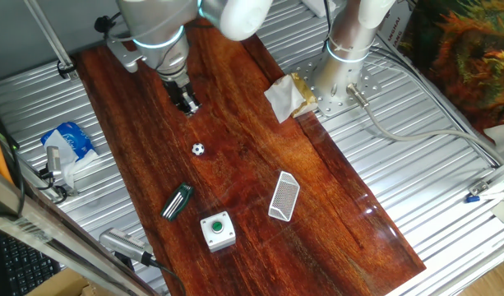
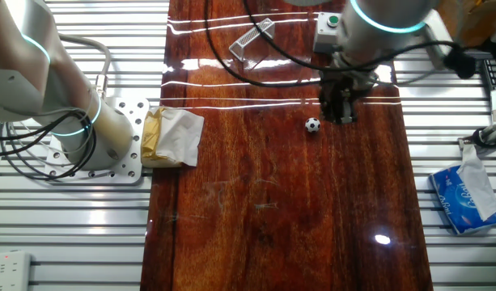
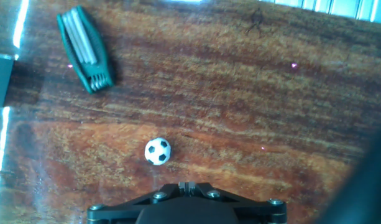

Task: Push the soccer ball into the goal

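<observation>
The soccer ball (image 1: 198, 150) is sitting free on the dark wooden board (image 1: 317, 205), roughly in the board's middle, touched by nothing. In my hand view the ball (image 3: 157, 151) is lying just ahead of the black base of my pincer, a little to the left of its centre line. From the other fixed view the ball (image 2: 312, 125) is resting just beside my fingertips, with a small gap of bare wood between us.

My pincer (image 1: 188, 104) is hanging over the board, pointing down, near the ball but not touching it. In the other fixed view my pincer (image 2: 341, 115) is looking like one dark block with its tips close together, and it is gripping nothing; whether a slit is remaining between the tips I cannot tell.

The goal (image 1: 284, 196) is lying on the board well apart from the ball, its white mesh frame tilted at an angle. In the other fixed view the goal (image 2: 252, 39) is sitting near the board's far end.

A dark green folding hex-key set (image 1: 177, 201) is lying between the ball and the board's edge, and a white box with a green button (image 1: 218, 230) is standing just beyond it. A crumpled white cloth (image 1: 284, 97) is resting at the board's edge beside the arm's base.
</observation>
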Controlling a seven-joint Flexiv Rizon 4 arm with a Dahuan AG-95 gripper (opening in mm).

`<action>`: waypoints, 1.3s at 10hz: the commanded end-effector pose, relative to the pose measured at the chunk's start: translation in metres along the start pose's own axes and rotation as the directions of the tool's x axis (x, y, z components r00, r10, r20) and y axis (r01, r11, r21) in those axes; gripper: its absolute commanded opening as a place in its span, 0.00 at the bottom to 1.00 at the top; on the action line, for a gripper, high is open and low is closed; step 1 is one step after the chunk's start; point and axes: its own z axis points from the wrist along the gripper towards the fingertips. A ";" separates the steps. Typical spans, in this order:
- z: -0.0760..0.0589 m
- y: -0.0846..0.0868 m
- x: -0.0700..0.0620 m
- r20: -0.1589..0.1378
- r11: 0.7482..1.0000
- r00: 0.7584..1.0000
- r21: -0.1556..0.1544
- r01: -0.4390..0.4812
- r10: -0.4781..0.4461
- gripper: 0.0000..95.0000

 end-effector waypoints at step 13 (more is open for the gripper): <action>-0.005 0.000 0.004 0.023 0.999 0.999 0.024 0.023 -0.024 0.00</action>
